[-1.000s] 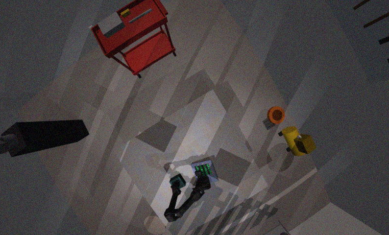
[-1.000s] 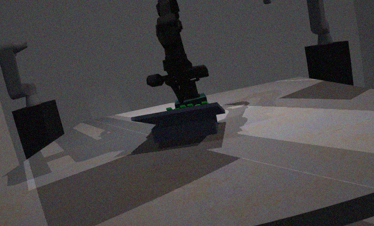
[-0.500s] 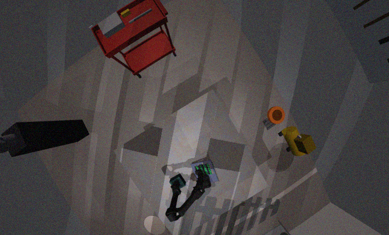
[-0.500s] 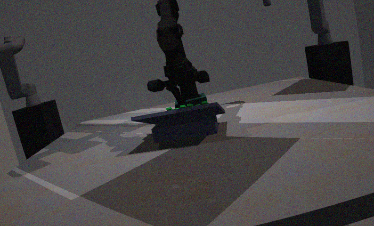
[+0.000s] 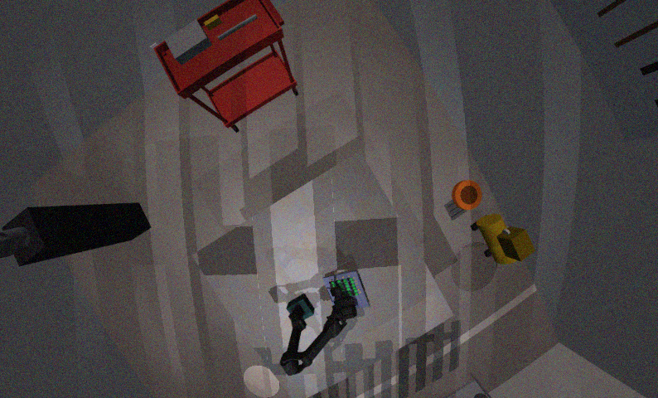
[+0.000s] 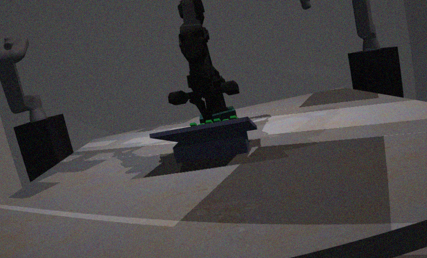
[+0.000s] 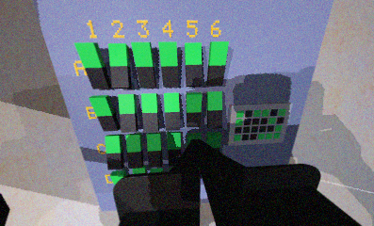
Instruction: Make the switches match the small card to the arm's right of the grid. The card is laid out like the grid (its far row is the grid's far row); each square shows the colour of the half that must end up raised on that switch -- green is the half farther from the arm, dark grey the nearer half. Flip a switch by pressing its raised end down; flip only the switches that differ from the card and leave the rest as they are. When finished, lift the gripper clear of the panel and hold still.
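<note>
The blue switch panel (image 7: 174,91) holds green-and-grey rocker switches under the numbers 1 to 6, in rows lettered from A. It also shows in the overhead view (image 5: 347,288) and the side view (image 6: 206,130). The small card (image 7: 259,123) of green and dark squares lies right of rows B and C. My gripper (image 7: 195,143) is shut and empty, with its tip low over row C around switches 4 and 5. It hides most of row D and part of row C. In the side view the fingers (image 6: 209,116) stand just above the switches.
A teal box (image 5: 300,306) sits left of the panel, beside the arm. A red cart (image 5: 226,54), an orange ring (image 5: 466,194), a yellow object (image 5: 502,239) and a black block (image 5: 76,229) stand far off. Black pedestals (image 6: 43,143) (image 6: 376,70) stand at the sides.
</note>
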Controlling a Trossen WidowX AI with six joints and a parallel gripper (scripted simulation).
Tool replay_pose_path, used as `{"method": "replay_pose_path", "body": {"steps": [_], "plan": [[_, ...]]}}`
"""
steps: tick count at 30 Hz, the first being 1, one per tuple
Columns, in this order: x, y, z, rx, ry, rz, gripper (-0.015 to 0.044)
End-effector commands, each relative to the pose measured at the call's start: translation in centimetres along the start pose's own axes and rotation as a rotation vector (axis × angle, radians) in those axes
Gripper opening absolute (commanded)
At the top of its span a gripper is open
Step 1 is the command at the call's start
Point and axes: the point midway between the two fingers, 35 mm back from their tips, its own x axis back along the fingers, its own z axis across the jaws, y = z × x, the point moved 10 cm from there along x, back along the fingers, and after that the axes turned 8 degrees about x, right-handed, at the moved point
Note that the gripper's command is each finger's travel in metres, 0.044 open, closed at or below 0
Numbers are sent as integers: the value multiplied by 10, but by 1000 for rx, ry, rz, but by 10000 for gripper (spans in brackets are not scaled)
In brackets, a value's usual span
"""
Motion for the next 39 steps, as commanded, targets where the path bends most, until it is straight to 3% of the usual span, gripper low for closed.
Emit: {"method": "replay_pose_path", "body": {"steps": [1, 39], "plan": [[0, 0, 0, 4, 3, -2, 0], [-5, 0, 0, 4, 3, -2, 0]]}}
